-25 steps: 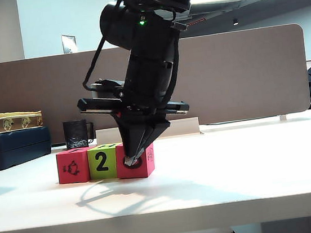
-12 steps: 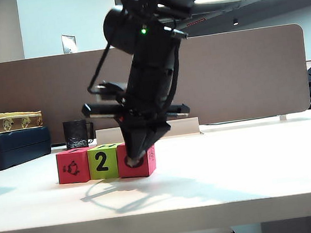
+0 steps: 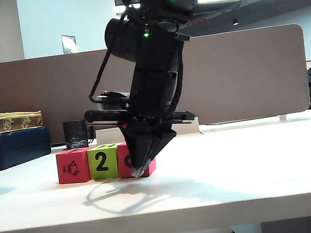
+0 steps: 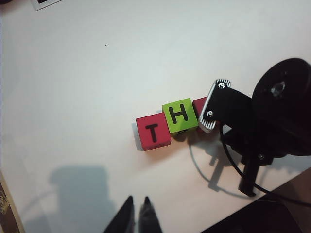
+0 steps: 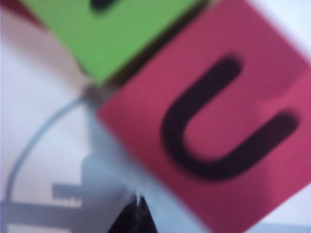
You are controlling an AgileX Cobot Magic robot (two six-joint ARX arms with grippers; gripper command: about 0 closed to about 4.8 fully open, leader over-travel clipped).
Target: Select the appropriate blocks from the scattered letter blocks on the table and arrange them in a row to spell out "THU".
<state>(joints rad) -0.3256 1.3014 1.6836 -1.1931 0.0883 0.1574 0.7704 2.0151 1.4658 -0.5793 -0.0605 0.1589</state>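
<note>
Three foam blocks stood in a row on the white desk (image 3: 254, 178), side by side and touching. From the front, the red block (image 3: 72, 166) at the left end showed a small black figure, the green block (image 3: 102, 161) in the middle showed a 2, and the second red block (image 3: 149, 166) at the right end was mostly hidden behind the right arm. From above, in the left wrist view, the top faces read T on the red block (image 4: 153, 132) and H on the green block (image 4: 180, 115), with only a corner of the third block (image 4: 199, 103) showing past the right arm. The right wrist view, close and blurred, showed a black U on that red block (image 5: 218, 121), set against a corner of the green block (image 5: 116, 34).

The right gripper (image 3: 140, 172) hung from a steeply slanted black arm, pointing down at the front of the U block, its fingers pressed together to a narrow tip just at the block's lower front edge, holding nothing; whether the tip touched the block could not be told. In its own view the right gripper (image 5: 138, 213) showed only as a dark closed tip beside the block.

The left gripper (image 4: 137, 213) hovered above bare desk, well apart from the row, its fingers also pressed together and empty.

Behind the row stood a black mug (image 3: 76, 134) before a beige panel (image 3: 241, 72).
</note>
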